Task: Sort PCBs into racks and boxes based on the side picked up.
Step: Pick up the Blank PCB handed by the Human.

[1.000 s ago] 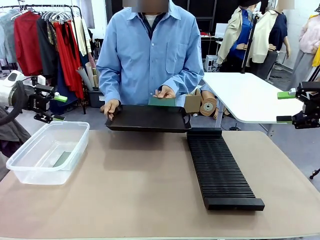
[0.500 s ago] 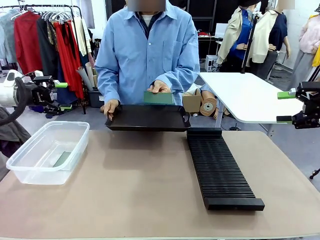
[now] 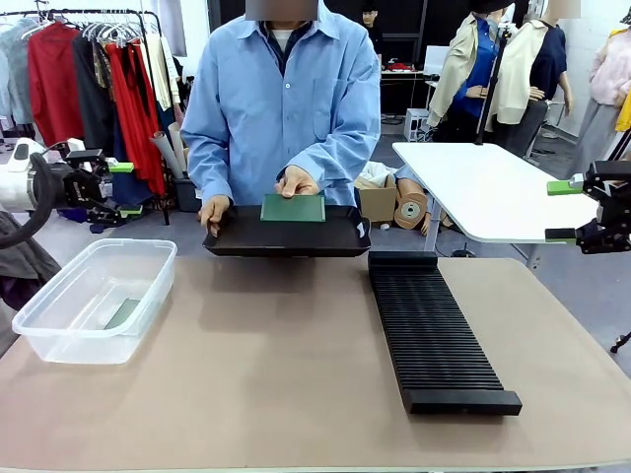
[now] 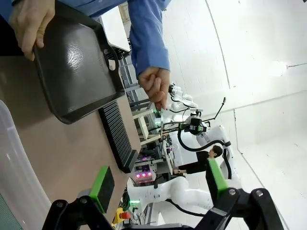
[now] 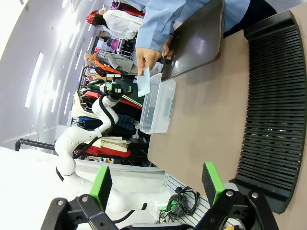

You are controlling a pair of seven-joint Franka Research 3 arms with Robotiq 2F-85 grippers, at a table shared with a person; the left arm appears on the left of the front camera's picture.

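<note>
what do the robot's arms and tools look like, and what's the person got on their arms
The left arm is white with rounded segments, and a black cable loops beside its wrist. The left tool and right tool are black two-finger units with bright green pads at the tips. The person wears a light blue collared shirt with long sleeves.

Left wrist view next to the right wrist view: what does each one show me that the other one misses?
Left wrist view's extra: the robot's left hand, open, green pads apart.
Right wrist view's extras: the green PCB pinched in the person's fingers, the robot's right hand, open, and the white left arm farther off.
Shared: the black tray, the ribbed rack, the clear tub, the tabletop and the blue sleeve.
</note>
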